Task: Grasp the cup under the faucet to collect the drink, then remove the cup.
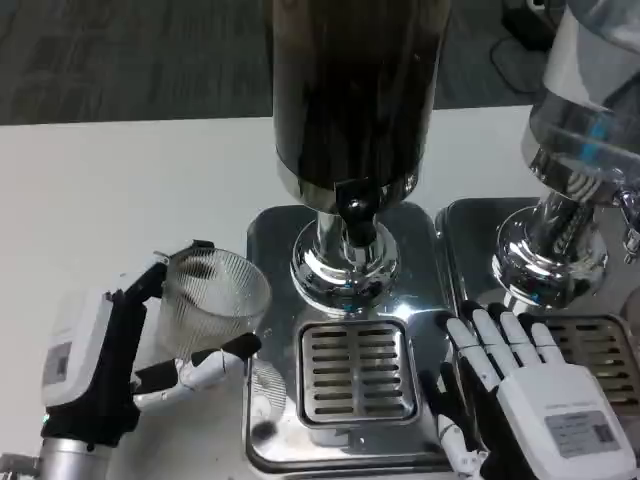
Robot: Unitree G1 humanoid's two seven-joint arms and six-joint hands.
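A clear ribbed cup [213,298] is held above the white table, just left of the dispenser's steel base [270,235]. My left hand [110,355] wraps around it from the left, with fingers [205,365] around its far side and thumb along its near side. The dark drink tank [352,90] stands above, and its black faucet [355,208] hangs over the slotted drip grate [358,370]. The cup is left of the faucet, not below it. My right hand [520,385] lies flat on the base's right edge, fingers apart, holding nothing.
A second dispenser with a clear tank [590,90] and chrome pedestal [548,260] stands at the right on its own steel tray [470,225]. Bare white table [120,200] stretches to the left and back.
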